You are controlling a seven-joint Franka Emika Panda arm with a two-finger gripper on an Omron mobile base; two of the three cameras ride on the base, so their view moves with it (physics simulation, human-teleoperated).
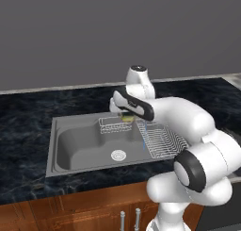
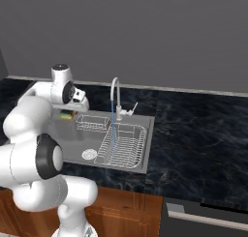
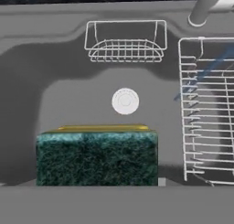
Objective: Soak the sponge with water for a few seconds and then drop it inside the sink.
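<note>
My gripper (image 1: 125, 115) hangs over the sink (image 1: 80, 143), shut on the sponge (image 1: 128, 117). In the hand view the sponge (image 3: 97, 157) lies across the bottom, dark green face toward the camera with a yellow edge above, and it hides the fingertips. Beyond it lie the basin floor (image 3: 68, 86) and the round drain (image 3: 125, 101). The water (image 2: 113, 127) falls as a thin blue stream from the chrome faucet (image 2: 115, 92) onto the rack. This stream (image 3: 205, 74) passes to the right of the sponge, apart from it. From the right, the sponge (image 2: 66, 115) sits under the hand (image 2: 69, 112).
A small wire basket (image 3: 125, 42) hangs on the sink's back wall. A wire dish rack (image 3: 208, 109) takes up the right part of the basin. Dark marble counter (image 1: 28, 117) surrounds the sink, with a grey wall behind and wooden cabinets below.
</note>
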